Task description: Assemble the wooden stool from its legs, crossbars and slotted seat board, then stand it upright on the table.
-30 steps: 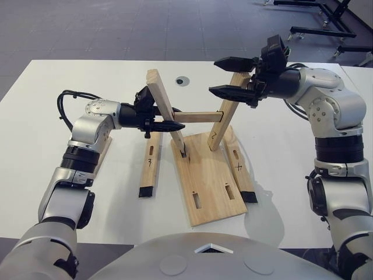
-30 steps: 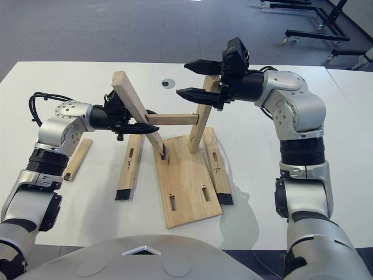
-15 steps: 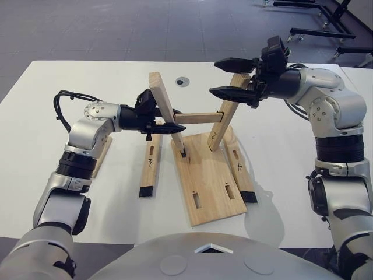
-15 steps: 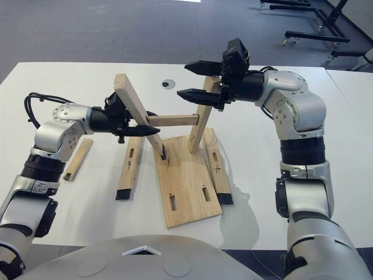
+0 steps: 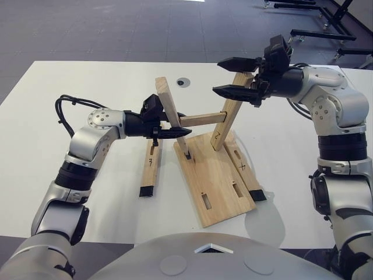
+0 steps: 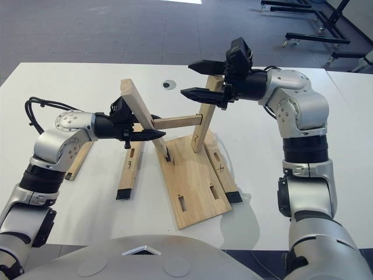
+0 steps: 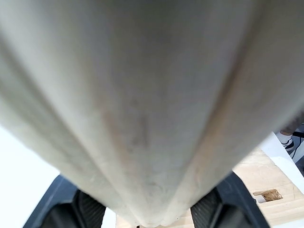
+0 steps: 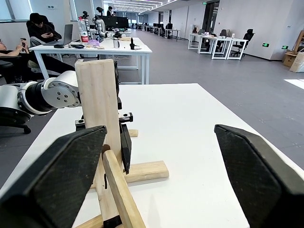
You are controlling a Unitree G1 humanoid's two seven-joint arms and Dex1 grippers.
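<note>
The slotted seat board [image 5: 217, 185] lies flat on the white table [image 5: 70, 81]. Two legs stand in its far slots, joined by a crossbar [image 5: 201, 119]. The left leg [image 5: 169, 108] tilts, and my left gripper [image 5: 165, 133] is shut on its lower half; in the left wrist view the wood sits between both pads [image 7: 90, 210]. My right gripper [image 5: 233, 76] is open, its fingers [image 8: 52, 190] spread on either side of the top of the right leg [image 5: 229, 116] without touching it. In the right wrist view the left leg [image 8: 97, 104] shows beyond.
A loose leg [image 5: 148, 170] lies left of the board and another [image 5: 249, 175] along its right edge. A short bar [image 6: 79, 160] lies under my left forearm. A round hole [image 5: 183, 82] sits at the table's far middle. Free room is at the near left.
My left gripper has moved right with the left leg, which now stands more upright. The seat board has slid and turned rightward with it. The right gripper has barely moved.
</note>
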